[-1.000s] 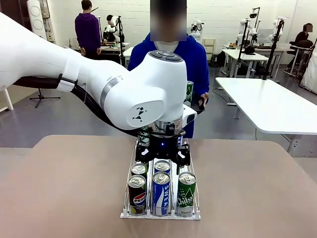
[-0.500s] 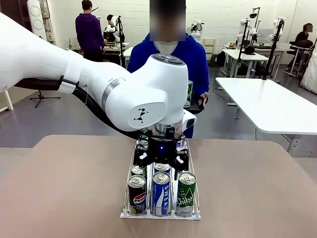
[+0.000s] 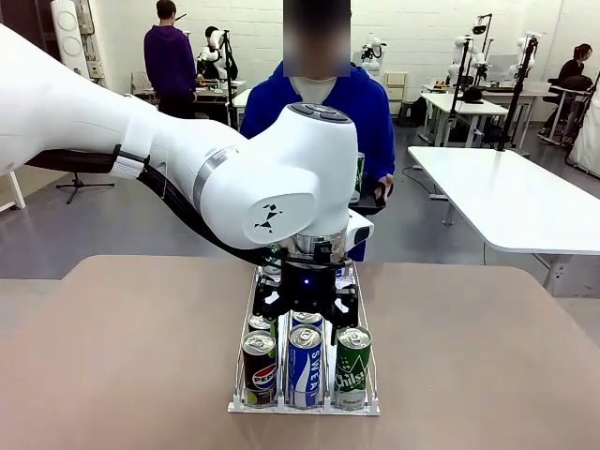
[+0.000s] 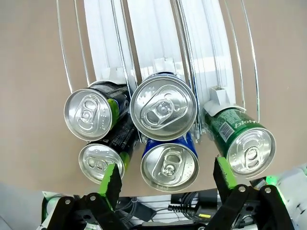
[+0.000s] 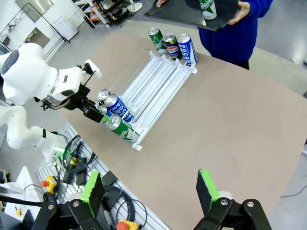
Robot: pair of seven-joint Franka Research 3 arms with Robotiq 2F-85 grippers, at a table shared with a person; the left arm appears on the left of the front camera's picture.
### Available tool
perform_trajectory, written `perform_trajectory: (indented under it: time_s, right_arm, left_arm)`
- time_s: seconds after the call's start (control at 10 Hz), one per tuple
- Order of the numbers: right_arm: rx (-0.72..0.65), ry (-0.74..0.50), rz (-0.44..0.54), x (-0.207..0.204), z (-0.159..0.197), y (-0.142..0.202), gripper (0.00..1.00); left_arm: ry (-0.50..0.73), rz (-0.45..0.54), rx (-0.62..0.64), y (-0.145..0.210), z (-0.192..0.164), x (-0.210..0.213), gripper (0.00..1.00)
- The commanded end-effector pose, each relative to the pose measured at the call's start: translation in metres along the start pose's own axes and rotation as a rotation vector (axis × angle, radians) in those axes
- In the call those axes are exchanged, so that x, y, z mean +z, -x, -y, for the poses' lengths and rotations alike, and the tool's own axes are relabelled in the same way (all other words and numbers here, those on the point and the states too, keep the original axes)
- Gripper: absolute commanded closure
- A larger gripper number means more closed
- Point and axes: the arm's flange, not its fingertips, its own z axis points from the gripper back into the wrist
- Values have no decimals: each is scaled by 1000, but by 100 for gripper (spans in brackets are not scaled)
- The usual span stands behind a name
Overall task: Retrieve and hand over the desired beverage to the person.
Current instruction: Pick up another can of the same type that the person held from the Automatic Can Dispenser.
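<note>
Brown table (image 3: pixel 112 356), matte top; clear three-lane can rack (image 3: pixel 281 410) sits at middle, lanes running toward far edge.

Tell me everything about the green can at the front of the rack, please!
The green can is shiny metal with white writing and a silver lid, its pull tab flat, so unopened. It stands upright in the right lane of the rack, at its near end, beside a blue can. The open left claw hangs nearby, not touching it.
</note>
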Motion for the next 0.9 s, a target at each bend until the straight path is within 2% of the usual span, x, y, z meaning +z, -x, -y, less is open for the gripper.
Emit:
perform_trajectory:
  time_s: [0.0,0.8]
  right_arm:
    - [-4,-3,-9,0,0,0,0]
    - [-4,-3,-9,0,0,0,0]
  left_arm:
    - [4,-31,-17,1,-3,1,0]
    - [2,-40,-23,-2,-1,-9,0]
